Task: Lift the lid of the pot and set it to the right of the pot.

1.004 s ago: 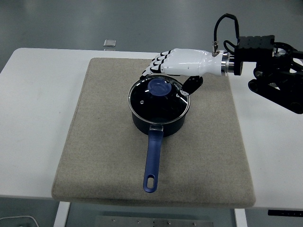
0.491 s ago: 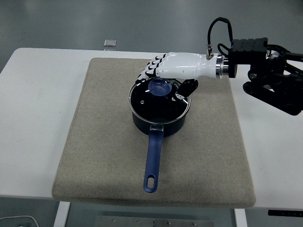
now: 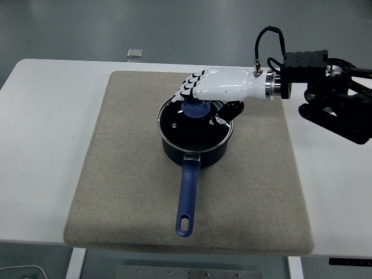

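Note:
A dark blue pot with a long blue handle stands on the grey mat, handle pointing toward me. Its glass lid lies flat on the pot, with a blue knob in the middle. My right hand, white with black joints, hovers over the knob and covers its far edge. The fingers curve down behind the knob, and the thumb hangs at its right with a small gap. Nothing is clamped. The left arm is out of view.
The mat covers the middle of the white table. Bare mat shows to the right of the pot. A small grey block lies at the table's far edge. My black forearm reaches in from the right.
My right hand has come down slightly over the lid's knob, now hiding part of it. Pot and lid have stayed put.

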`<state>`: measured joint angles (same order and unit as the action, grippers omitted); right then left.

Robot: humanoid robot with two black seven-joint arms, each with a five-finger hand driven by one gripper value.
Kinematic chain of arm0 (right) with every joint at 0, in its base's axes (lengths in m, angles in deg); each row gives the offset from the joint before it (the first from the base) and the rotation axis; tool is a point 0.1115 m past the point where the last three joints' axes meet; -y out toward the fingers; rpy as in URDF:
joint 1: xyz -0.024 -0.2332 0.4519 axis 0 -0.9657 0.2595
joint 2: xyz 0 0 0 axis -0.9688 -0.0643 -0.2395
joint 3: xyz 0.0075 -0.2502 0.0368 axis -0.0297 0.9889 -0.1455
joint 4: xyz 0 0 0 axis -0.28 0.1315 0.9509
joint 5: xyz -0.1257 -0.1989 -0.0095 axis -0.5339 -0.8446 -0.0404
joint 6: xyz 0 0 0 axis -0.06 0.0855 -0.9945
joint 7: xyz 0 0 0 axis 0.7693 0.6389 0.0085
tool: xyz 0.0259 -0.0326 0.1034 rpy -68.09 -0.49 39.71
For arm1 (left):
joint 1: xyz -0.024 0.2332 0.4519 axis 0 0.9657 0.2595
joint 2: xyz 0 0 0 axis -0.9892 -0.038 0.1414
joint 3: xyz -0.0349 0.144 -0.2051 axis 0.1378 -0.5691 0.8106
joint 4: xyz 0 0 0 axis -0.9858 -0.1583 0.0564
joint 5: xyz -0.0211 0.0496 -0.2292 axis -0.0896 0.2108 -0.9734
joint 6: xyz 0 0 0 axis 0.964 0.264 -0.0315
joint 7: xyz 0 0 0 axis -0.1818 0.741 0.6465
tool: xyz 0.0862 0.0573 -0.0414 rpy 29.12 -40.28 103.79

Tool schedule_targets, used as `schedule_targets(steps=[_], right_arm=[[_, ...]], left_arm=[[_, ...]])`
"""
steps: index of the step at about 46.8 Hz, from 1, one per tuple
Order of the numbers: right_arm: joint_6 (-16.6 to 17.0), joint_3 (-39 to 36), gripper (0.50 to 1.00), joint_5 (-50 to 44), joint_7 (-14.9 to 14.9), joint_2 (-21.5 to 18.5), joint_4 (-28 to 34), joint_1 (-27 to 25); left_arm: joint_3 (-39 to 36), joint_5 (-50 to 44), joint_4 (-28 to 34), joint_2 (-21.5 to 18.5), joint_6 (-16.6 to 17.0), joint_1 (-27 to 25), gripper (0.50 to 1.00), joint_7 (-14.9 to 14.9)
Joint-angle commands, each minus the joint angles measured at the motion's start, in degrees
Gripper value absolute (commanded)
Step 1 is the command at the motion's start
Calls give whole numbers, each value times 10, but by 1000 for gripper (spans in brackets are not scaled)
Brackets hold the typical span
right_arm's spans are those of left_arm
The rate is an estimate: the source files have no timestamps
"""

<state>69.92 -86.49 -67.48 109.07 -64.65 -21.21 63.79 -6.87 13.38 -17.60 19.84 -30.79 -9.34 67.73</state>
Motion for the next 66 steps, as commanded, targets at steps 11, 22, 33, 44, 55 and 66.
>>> schedule_targets(steps=[11, 22, 33, 44, 55, 66], right_arm=[[-2, 1, 909, -3, 0, -1, 6, 0], [-2, 6, 899, -4, 0, -3, 6, 0], [-1, 18, 815, -4, 0, -3, 6, 2], [2, 18, 500, -4, 0, -3, 6, 3], [3, 18, 500, -8, 0, -3, 6, 6], [8, 18, 500, -12, 0, -4, 6, 11]], left_arm=[[0, 0, 0, 0, 0, 0, 1000, 0], [0, 0, 0, 0, 0, 0, 1000, 0], [0, 0, 0, 0, 0, 0, 1000, 0], [0, 0, 0, 0, 0, 0, 1000, 0], [0, 0, 0, 0, 0, 0, 1000, 0], [0, 0, 0, 0, 0, 0, 1000, 0]])
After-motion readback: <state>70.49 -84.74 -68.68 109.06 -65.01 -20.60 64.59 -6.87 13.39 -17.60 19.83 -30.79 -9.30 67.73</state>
